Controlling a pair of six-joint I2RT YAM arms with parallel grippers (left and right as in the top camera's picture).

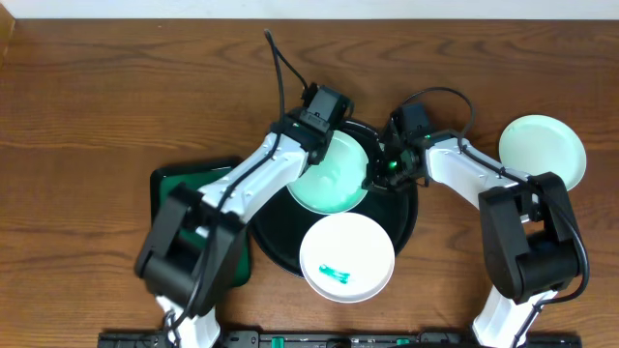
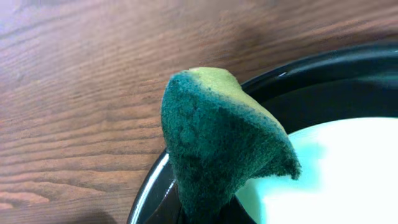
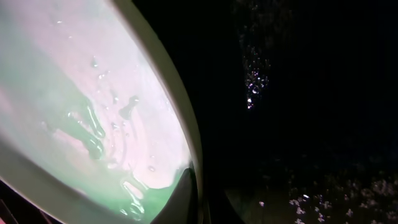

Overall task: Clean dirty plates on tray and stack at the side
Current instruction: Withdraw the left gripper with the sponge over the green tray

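Note:
The round black tray (image 1: 406, 217) holds a pale-mint plate (image 1: 334, 179) at its back and a white plate (image 1: 353, 246) with a teal smear (image 1: 336, 274) at its front. My left gripper (image 1: 324, 121) is shut on a green sponge (image 2: 217, 137) held over the mint plate (image 2: 336, 174) near the tray rim (image 2: 149, 186). My right gripper (image 1: 379, 169) is shut on the mint plate's right rim (image 3: 186, 140); wet green smears (image 3: 93, 143) show on the plate. A third, clean plate (image 1: 543, 150) lies on the table at the right.
A rectangular dark-green tray (image 1: 184, 184) lies left of the black tray, partly under my left arm. Bare wooden table (image 1: 116, 87) stretches to the back and left.

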